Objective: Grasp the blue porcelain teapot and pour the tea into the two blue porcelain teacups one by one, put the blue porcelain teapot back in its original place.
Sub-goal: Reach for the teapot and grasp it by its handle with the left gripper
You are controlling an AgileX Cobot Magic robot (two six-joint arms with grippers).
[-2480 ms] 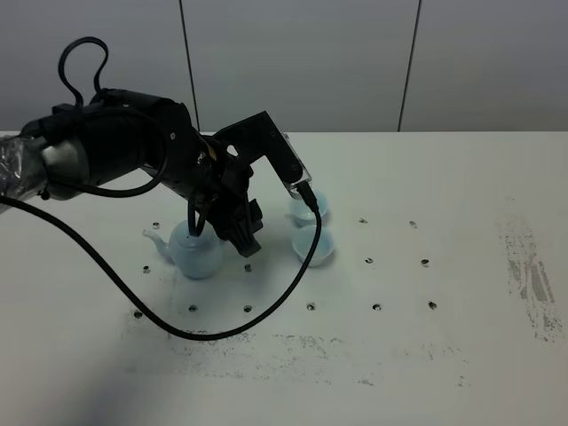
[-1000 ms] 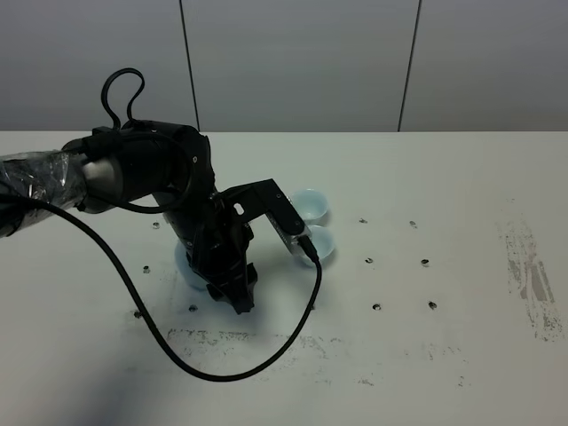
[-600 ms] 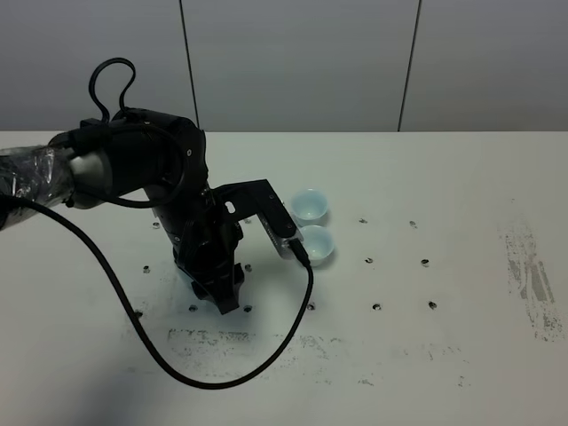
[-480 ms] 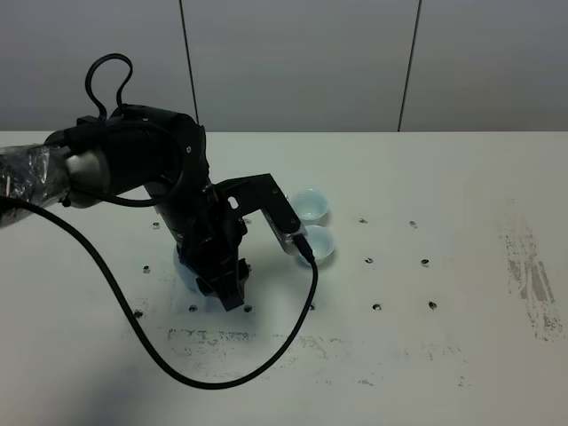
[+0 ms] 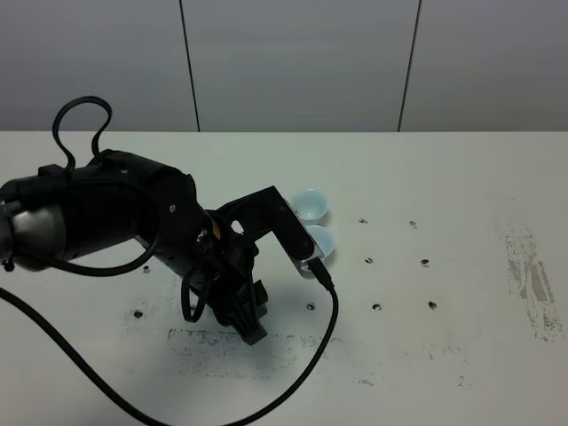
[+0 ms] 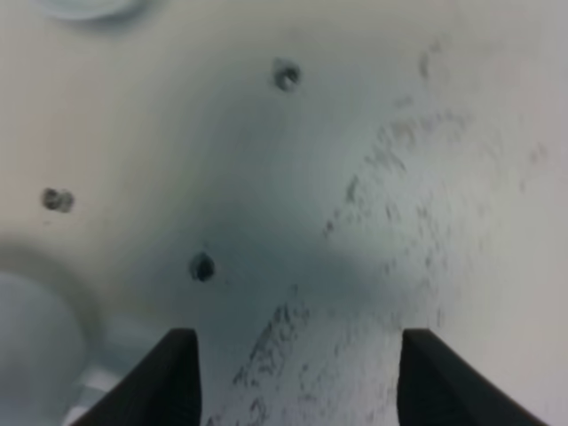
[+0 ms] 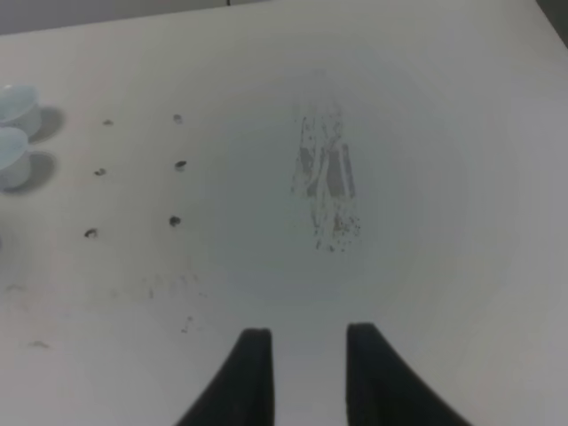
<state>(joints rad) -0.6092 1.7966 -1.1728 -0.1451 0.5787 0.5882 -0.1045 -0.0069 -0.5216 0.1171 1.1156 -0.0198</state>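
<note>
The left gripper (image 5: 250, 330) hangs with jaws spread, empty; the teapot (image 6: 31, 351) sits just outside them. The cups (image 5: 312, 206) stand near the middle, and open counter (image 5: 444, 355) lies to the right.

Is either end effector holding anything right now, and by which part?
Nothing is held. The left end effector is open over bare table, with the blue porcelain teapot beside it, ungripped. The right end effector is empty too.

Count's coming in: teacups, two. There's the near teacup (image 5: 324, 240), and the far teacup (image 5: 311, 206) at its eleven o'clock. Then one teapot (image 6: 31, 346), just a blurred pale bulge in the left wrist view. Grippers, two: left gripper (image 6: 295, 335), right gripper (image 7: 306, 330). One black arm (image 5: 106, 213) in the high view.
</note>
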